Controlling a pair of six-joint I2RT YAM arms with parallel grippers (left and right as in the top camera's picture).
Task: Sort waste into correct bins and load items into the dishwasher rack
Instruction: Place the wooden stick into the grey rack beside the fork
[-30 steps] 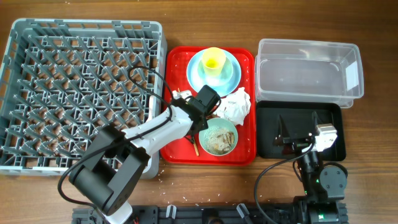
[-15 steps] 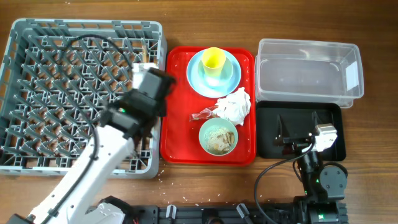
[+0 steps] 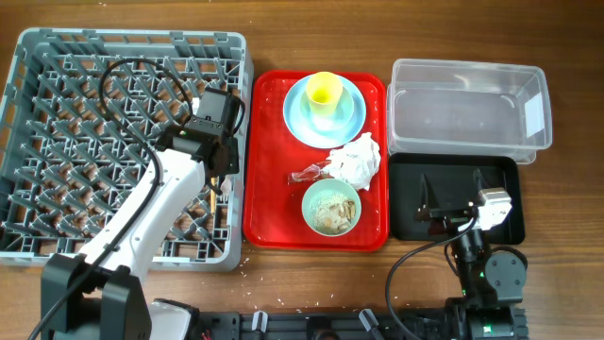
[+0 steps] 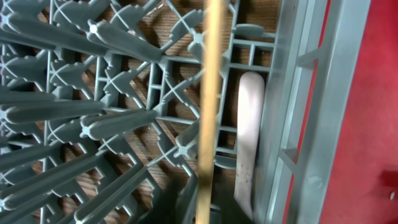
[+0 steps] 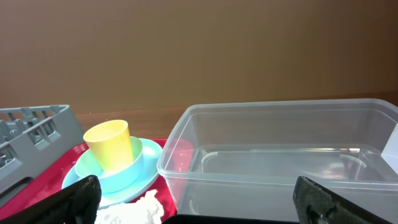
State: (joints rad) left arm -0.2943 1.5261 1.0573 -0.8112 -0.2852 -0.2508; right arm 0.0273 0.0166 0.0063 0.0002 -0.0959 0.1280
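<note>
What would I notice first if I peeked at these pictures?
The huge grey rack, full of pegs, fills the left side, with a white robot arm reaching over it. Next to it, in the middle, a bright red tray holds a yellow cup standing in a mint-green bowl on a blue plate.

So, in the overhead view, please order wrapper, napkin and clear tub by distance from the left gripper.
1. Wrapper, on the red tray, just right of the left gripper.
2. Napkin, further right on that tray.
3. Clear tub, far right.
</note>
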